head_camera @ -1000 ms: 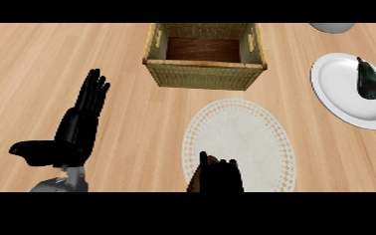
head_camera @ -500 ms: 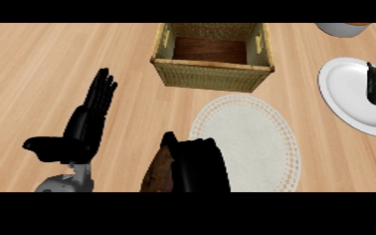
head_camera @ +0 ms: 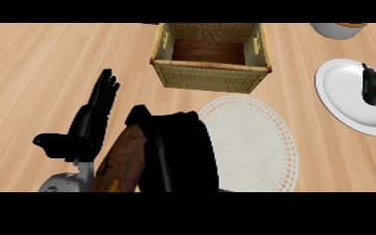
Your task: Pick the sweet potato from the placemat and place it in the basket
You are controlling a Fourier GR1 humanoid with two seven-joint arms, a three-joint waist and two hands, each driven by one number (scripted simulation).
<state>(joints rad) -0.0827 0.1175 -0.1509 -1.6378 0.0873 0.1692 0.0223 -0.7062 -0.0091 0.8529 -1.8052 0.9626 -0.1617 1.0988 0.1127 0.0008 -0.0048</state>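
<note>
Both hands show: right hand (head_camera: 176,152) curls round the sweet potato (head_camera: 123,159); left hand (head_camera: 86,124) rests, fingers straight, touching nothing.

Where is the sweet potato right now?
The sweet potato sits low in the head view, held by the right hand, just left of the placemat and below the basket.

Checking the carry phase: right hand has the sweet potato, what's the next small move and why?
Probably carry it forward toward the basket. The right hand is curled round the sweet potato at the placemat's left edge, well short of the basket, which stands beyond the mat with its opening unobstructed. The left hand rests open at left, out of the path.
</note>
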